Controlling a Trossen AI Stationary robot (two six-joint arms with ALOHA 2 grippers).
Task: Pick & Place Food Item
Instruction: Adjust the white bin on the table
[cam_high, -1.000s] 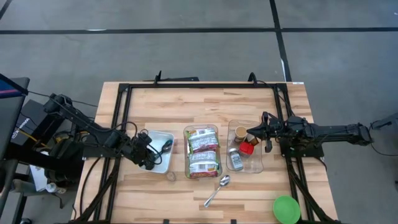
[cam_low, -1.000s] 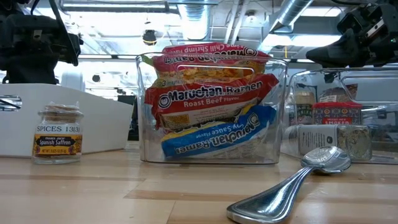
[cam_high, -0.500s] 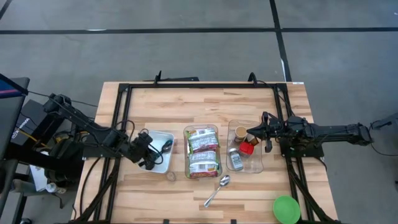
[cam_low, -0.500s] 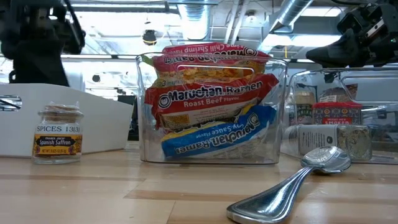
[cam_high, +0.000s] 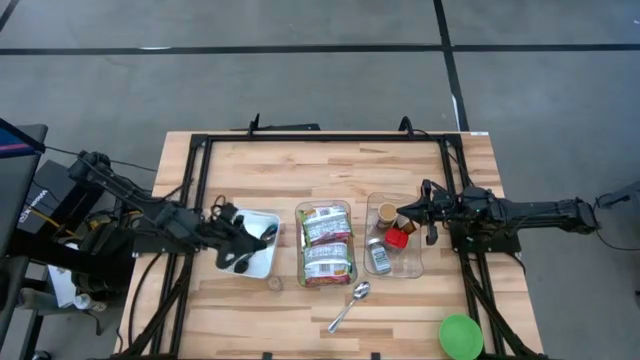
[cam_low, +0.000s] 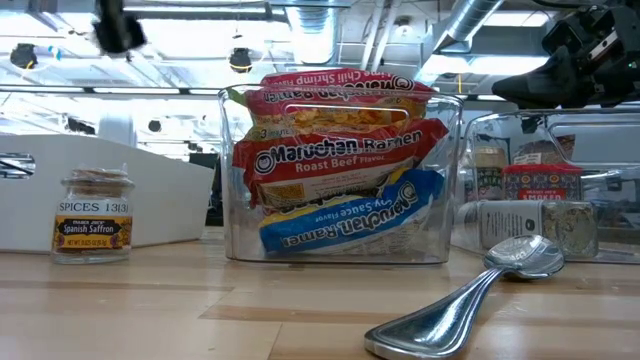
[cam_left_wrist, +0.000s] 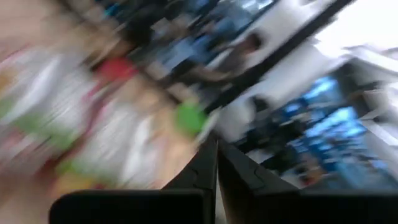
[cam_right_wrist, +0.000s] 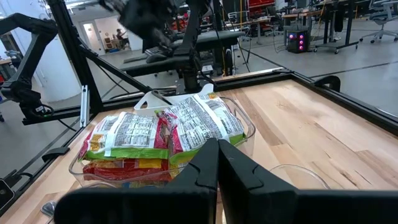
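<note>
Saffron jar (cam_low: 93, 214) label readable only low; both arms' fingers clenched, empty.

Left tool (cam_high: 243, 243) and right tool (cam_high: 402, 213) (both closed), apart.

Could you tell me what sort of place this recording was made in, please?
Probably a robotics lab or workshop: a light wooden butcher-block table stands in a black metal frame on grey concrete floor, with exposed silver ceiling ducts overhead and more black-framed workstations behind.
</note>
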